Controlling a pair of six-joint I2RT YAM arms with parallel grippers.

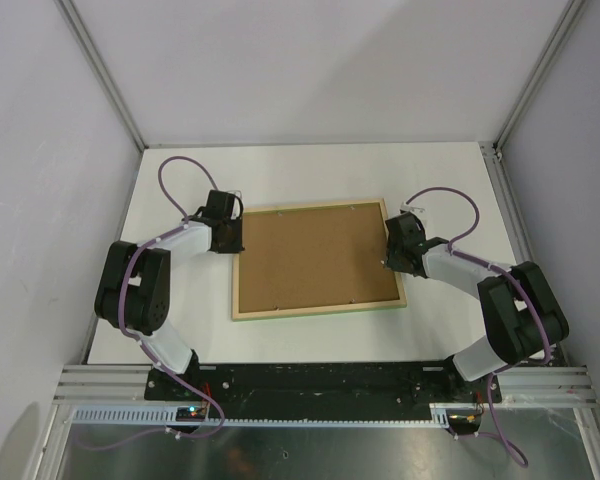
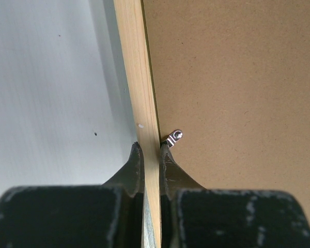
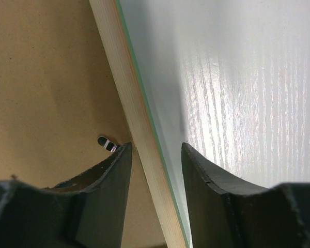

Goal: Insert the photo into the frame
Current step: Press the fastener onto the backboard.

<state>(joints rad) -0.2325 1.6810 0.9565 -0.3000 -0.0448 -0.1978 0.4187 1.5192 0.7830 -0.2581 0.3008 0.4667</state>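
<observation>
Brown backing board fills the frame, which lies back-up with one rail pinched by the left gripper and the opposite rail straddled by the parted, empty right gripper; photo unseen, presumably beneath, insertion seemingly finished.

Bright even light; wrist foregrounds blurred, table glare.

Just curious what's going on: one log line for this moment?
frame face-down, backing board in | left end effector clamps its rail | right end effector open astride rail | photo unseen
</observation>
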